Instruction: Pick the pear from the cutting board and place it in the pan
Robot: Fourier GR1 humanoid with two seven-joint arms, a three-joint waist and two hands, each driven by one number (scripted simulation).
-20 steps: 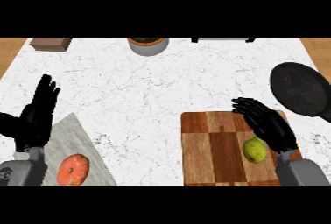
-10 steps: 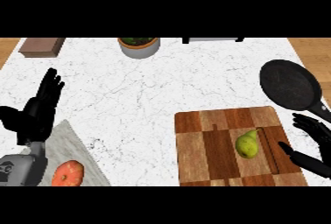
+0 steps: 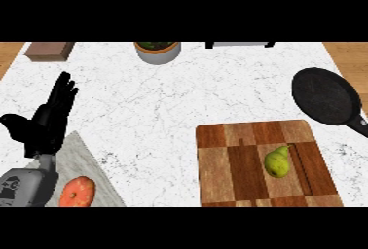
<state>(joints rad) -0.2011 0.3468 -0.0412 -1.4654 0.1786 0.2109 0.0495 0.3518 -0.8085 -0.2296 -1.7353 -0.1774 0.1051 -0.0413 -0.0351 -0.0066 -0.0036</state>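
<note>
A yellow-green pear [image 3: 277, 161] lies on the checkered wooden cutting board [image 3: 223, 170] at the lower right, its stem end pointing up and right. The black pan [image 3: 325, 95] sits on the white counter at the right edge, its handle running down toward the right border. My left hand [image 3: 45, 121] is at the left side, open with fingers straight and pointing up, far from the pear. My right hand shows nowhere in the head view.
An orange-red round fruit [image 3: 78, 191] rests on a grey mat [image 3: 79, 158] at the lower left. A grey pot with a green plant [image 3: 157, 51] stands at the back, a brown block [image 3: 49, 50] at the back left, and a dark-framed object [image 3: 241, 44] at the back edge.
My right hand, over the pear one second ago, drew off to the right and has left the view. The pear stays on the board. The view has shifted.
</note>
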